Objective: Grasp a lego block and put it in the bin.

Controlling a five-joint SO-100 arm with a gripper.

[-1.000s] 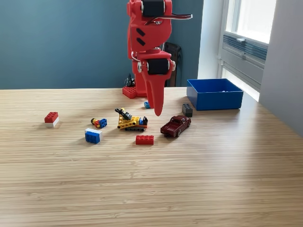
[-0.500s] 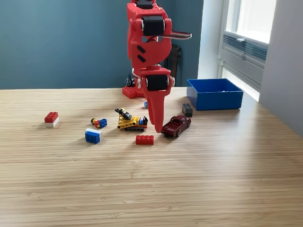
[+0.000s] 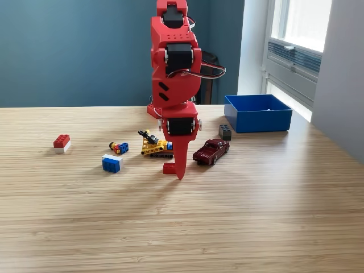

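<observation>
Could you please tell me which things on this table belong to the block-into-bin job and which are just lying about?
Job:
- pincer, down at the red block, which it partly hides
- bin

Lying about:
- toy car
- yellow digger
- blue-white block
- red-white block
- dark block
- small mixed piece

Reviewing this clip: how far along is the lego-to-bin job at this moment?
Early stage. Nothing looks delivered: no block shows in the blue bin, though its floor is mostly hidden. The gripper is down at the red lego block, partly covering it; whether it grips is unclear. Left: lift, carry to the bin, drop.
</observation>
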